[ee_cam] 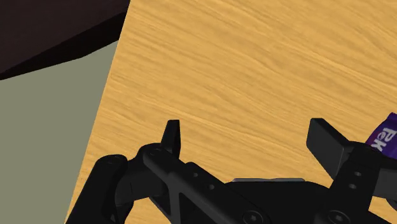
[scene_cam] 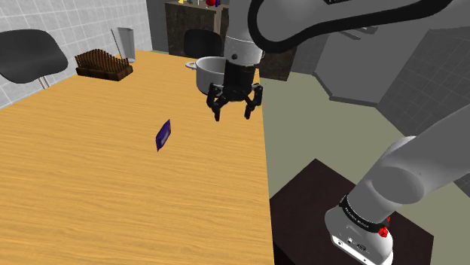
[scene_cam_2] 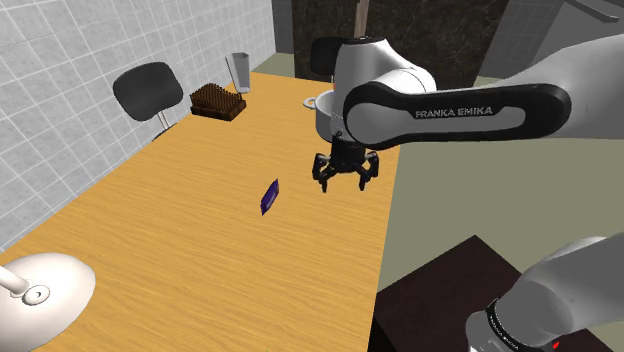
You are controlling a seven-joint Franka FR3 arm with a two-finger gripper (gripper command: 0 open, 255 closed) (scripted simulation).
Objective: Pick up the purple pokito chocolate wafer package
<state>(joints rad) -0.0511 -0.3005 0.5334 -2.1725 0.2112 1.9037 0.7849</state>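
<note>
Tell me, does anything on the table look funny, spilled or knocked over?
Nothing looks spilled or broken. The small purple wafer package sits alone on the wooden table, askew to its edges, and seems to stand on its thin edge, though that's hard to tell. The grey metal pot stands upright.

A small, flat, oblong purple wafer package [scene_cam: 163, 135] lies on the light wooden counter [scene_cam: 75, 188], touching only the wood beneath it. Its long axis runs slantwise across the grain. In the second exterior view the package [scene_cam_2: 269, 196] sits about midway across the counter's width, to the left of the black gripper [scene_cam_2: 344, 183] and apart from it. In the wrist view, one purple end with white lettering [ee_cam: 383, 137] shows just beyond one gripper finger.
</note>
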